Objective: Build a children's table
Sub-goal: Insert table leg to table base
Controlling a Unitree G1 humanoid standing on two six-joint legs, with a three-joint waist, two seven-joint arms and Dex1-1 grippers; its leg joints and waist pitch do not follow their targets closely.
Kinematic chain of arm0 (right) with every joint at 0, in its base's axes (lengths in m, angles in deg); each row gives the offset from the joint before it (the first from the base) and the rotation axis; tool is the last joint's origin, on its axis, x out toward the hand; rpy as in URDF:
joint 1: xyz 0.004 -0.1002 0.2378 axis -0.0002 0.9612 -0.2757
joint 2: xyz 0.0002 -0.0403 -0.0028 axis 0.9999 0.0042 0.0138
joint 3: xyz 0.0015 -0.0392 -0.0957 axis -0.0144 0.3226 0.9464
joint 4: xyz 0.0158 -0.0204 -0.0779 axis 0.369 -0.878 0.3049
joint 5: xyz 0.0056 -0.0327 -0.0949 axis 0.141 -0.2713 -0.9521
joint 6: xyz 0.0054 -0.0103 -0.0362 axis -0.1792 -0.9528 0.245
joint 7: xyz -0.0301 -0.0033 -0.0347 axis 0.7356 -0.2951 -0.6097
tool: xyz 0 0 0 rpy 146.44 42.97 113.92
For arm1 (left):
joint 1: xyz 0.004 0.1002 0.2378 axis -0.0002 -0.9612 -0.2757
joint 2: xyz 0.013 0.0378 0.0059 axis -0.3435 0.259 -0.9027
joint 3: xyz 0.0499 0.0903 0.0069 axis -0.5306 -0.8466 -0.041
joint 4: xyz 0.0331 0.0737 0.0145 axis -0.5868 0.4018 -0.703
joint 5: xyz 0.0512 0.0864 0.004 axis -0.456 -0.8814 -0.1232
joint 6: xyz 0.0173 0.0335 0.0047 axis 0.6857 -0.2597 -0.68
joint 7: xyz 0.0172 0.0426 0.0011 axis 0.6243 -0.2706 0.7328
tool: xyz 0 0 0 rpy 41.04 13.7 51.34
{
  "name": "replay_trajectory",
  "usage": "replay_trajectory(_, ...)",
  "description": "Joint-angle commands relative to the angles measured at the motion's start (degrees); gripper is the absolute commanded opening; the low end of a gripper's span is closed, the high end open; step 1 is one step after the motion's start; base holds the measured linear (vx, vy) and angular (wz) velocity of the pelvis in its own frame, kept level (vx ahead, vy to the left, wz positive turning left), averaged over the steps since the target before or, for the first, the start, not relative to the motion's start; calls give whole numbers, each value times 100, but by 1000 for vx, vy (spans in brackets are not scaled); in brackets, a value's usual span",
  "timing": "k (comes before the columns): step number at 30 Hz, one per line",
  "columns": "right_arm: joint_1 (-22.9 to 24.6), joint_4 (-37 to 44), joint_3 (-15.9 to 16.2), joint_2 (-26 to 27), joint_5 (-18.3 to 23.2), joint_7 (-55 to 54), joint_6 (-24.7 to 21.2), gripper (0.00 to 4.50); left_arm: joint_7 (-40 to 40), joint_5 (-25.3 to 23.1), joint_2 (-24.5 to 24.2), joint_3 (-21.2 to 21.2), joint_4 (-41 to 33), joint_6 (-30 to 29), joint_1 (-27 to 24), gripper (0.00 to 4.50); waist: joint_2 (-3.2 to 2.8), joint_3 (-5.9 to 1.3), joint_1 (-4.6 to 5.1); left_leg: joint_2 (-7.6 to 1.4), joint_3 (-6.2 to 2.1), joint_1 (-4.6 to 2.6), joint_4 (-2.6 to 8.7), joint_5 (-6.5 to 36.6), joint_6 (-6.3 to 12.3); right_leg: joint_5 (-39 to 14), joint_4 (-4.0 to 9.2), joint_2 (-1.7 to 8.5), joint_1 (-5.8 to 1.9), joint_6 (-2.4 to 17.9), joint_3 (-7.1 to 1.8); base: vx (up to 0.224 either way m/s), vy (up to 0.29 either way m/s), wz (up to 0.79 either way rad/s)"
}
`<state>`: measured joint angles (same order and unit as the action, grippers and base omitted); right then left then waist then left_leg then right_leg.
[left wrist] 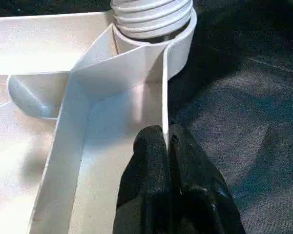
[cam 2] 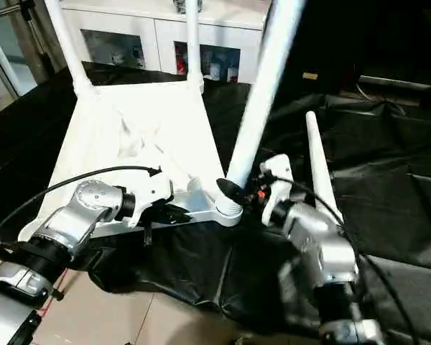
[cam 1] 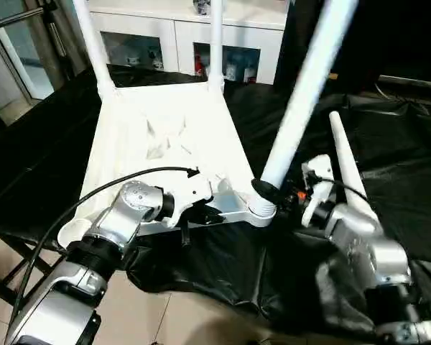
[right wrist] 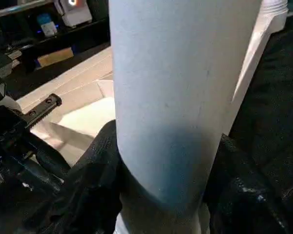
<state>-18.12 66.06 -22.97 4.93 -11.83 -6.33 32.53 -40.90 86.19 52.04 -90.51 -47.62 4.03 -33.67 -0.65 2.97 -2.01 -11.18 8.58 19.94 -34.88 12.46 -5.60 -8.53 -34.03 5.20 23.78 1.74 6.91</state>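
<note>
Right gripper (cam 1: 267, 192) was clenched on leg (cam 1: 302, 100) at near-right socket (cam 1: 261, 213); its axis leaned up-right, off socket's line. Left gripper (left wrist: 167, 141) pinched tabletop (cam 1: 165, 136) rim nearby.

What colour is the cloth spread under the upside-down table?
Black. The cloth shows best in the left eye view, spread beneath the white tabletop.

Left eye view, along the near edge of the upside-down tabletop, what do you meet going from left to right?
Empty corner socket → left gripper pinching the tabletop rim → leg standing in the near right socket → right gripper around that leg's base → loose leg lying on the black cloth.
</note>
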Motion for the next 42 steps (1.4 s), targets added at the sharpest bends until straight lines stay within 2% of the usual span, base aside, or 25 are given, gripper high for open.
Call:
replay_trajectory(1,267,-274,11,18,-131,-126,-12,189,54,-51,-59,60,-82,-71,-24,0,-41,-398,-26,-135,21,71,431,891,343,-1845,456,322,-428,935,-298,0,0,0)
replay_trajectory(4,374,-437,-40,127,-237,-265,377,189,103,-59,-33,64,-59,-106,5,0,-53,-398,-23,-135,17,73,436,915,332,-1900,465,324,-423,921,-296,0,0,0)
replay_trajectory(6,416,-439,-51,166,-242,-273,489,189,121,-62,-26,68,-49,-116,16,0,-48,-386,-18,-133,18,63,444,1034,320,-2100,494,326,-415,870,-292,0,0,0)
replay_trajectory(10,566,-401,13,176,-309,-244,749,189,164,-66,-18,86,0,-119,54,0,-56,-384,-17,-139,15,58,450,1072,327,-2115,505,324,-405,843,-295,0,0,0)
replay_trajectory(18,637,-321,273,-6,-641,-250,932,189,210,-76,-17,93,39,-108,93,0,-68,-381,-8,-134,7,68,460,1110,334,-2150,505,321,-416,826,-293,0,0,0)
replay_trajectory(19,639,-308,365,-62,-734,-235,943,189,217,-85,-13,86,52,-100,100,0,-93,-379,-11,-134,4,67,460,1119,331,-2150,505,319,-411,828,-292,0,0,0)
replay_trajectory(22,631,-280,567,-166,-890,-159,906,189,235,-116,-8,65,79,-72,116,0,-69,-371,-4,-126,10,66,461,1141,347,-2190,514,302,-416,793,-286,0,0,0)
replay_trajectory(24,648,-217,713,-230,-957,-35,851,189,239,-117,-6,65,78,-72,115,0,-68,-366,7,-117,10,61,458,1260,363,-2461,552,314,-408,708,-279,0,0,0)
replay_trajectory(25,649,-201,746,-247,-960,4,824,189,240,-118,-3,64,86,-70,121,0,-45,-366,10,-116,10,67,461,1252,374,-2496,556,308,-409,685,-276,0,0,0)
replay_trajectory(28,632,-204,790,-277,-955,64,781,189,237,-118,1,64,97,-69,128,0,-64,-376,6,-122,5,70,462,1196,401,-2505,559,314,-404,654,-278,0,0,0)
replay_trajectory(30,555,-264,862,-336,-922,206,688,189,205,-115,-1,56,101,-63,125,0,-65,-379,9,-124,6,72,460,1176,419,-2401,547,306,-404,690,-276,0,0,0)
replay_trajectory(31,490,-309,894,-375,-864,319,607,189,156,-108,0,44,109,-55,130,0,-88,-381,6,-125,4,65,461,1187,421,-2386,544,306,-402,705,-275,0,0,0)
replay_trajectory(35,213,-599,988,-474,-959,570,637,189,-6,-126,-18,-23,121,28,146,0,-77,-389,17,-125,8,76,457,1148,451,-2252,534,311,-414,778,-278,0,0,0)
replay_trajectory(40,-96,-925,1018,-510,-934,838,663,189,-140,-112,-33,-67,36,85,147,0,-43,-393,25,-133,15,86,451,1045,494,-2127,506,314,-423,870,-282,0,0,0)
replay_trajectory(41,-175,-1019,1068,-560,-953,988,679,189,-182,-113,-44,-85,-26,74,147,0,30,-400,33,-137,18,88,447,1037,507,-2161,500,318,-427,865,-279,0,0,0)
replay_trajectory(42,-221,-1079,1097,-591,-969,1077,706,189,-199,-119,-53,-96,-58,62,149,0,9,-398,23,-139,16,85,448,993,519,-2193,491,326,-423,864,-283,0,0,0)
